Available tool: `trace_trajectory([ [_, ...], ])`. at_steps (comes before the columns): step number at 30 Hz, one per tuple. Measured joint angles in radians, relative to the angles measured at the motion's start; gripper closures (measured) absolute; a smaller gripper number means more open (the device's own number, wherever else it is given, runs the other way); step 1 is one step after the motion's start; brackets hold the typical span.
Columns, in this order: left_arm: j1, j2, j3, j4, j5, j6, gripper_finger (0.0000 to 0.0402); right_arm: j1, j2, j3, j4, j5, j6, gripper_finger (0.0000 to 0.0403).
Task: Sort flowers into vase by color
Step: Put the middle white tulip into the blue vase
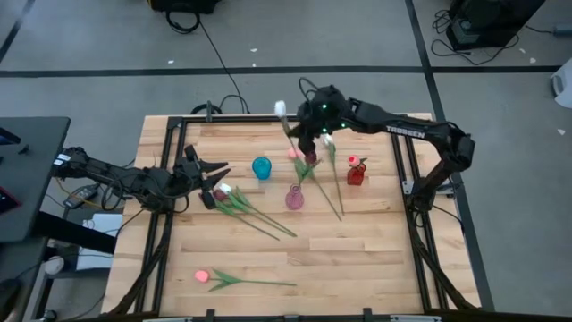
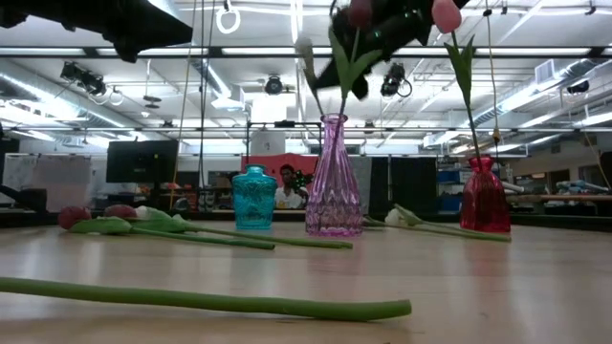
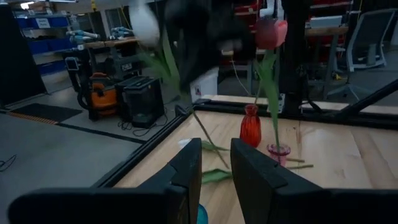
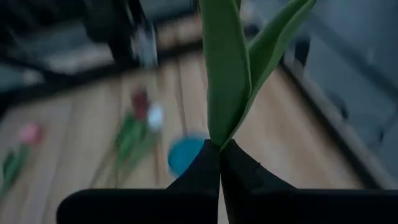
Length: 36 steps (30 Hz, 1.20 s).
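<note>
a white tulip (image 1: 281, 109) is clamped by its stem in the right gripper (image 1: 310, 125) above the pink vase (image 1: 294, 199), fingers pressed together on it, while the left gripper (image 1: 211, 177) is held part open beside loose tulips (image 1: 241, 207) on the table (image 1: 357, 259).

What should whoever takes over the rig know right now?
Right gripper: shut on a green-stemmed tulip, with the stem end free in the air.
Left gripper: open, empty, beside the loose tulips at table left.
Done: the red glass vase seems to hold one pink tulip.
Left: the teal vase has no flower; the loose tulips and the lone pink tulip at the front remain.
</note>
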Motion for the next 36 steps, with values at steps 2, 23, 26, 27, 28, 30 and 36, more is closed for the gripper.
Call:
trace_trajectory([
  [2,0.0,0.0,0.0,-0.011,0.0,-0.005,0.031,0.007,-0.013,0.0,0.102,0.001,0.002,0.0392],
  [23,0.001,0.0,0.0,0.006,0.0,-0.008,0.031,0.058,0.096,0.0,0.51,-0.074,0.031,0.0392],
  [26,0.001,0.0,0.0,0.006,0.0,-0.008,0.031,0.06,0.107,0.0,0.516,-0.069,0.009,0.0392],
  [27,0.001,0.0,0.0,0.005,0.0,-0.008,0.031,0.06,0.109,0.0,0.515,-0.066,0.009,0.0392],
  [28,0.001,0.0,0.0,0.005,0.0,-0.008,0.031,0.059,0.112,0.0,0.509,-0.066,0.009,0.0392],
  [30,0.001,0.0,0.0,0.006,0.0,-0.007,0.031,0.062,0.127,0.0,0.517,-0.047,-0.004,0.0392],
  [36,0.001,0.0,0.0,0.002,0.0,-0.006,0.031,0.072,0.167,0.0,0.515,-0.048,-0.027,0.0392],
])
